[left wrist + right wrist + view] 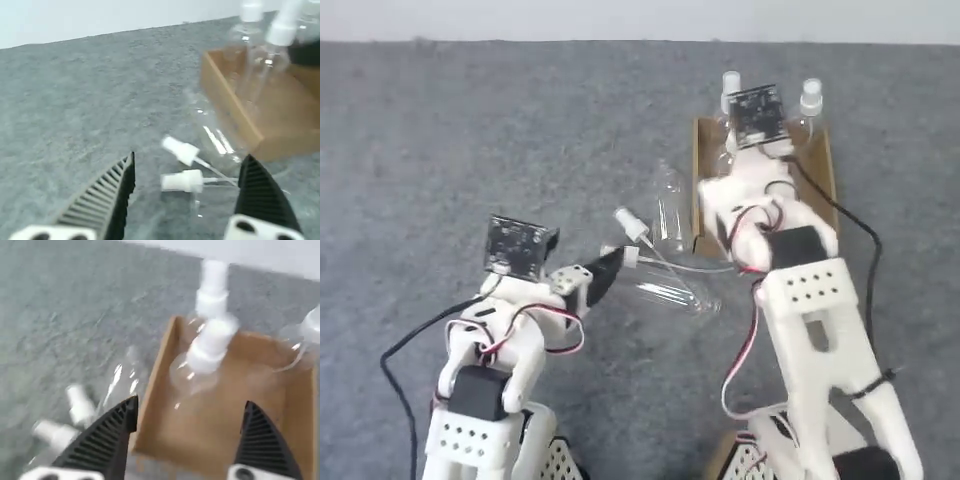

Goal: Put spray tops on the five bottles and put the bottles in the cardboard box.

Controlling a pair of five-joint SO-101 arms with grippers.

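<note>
both arms open, box part filled
i see the grey surface, the cardboard box at far right with capped bottles upright inside; right fingers spread wide above it, left fingers open by clear bottles and two spray tops lying just left of the box.

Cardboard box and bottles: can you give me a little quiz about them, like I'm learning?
1. True or false: the cardboard box is empty.
2. Where does the spray top with the bare thin tube lie? A: on the grey table, outside the box. B: inside the box. C: on top of an arm.
3. Fill in: both arms' jaws stand ____.
Key: 1 false, bottles with tops stand in it. 2 A. 3 open.
</note>
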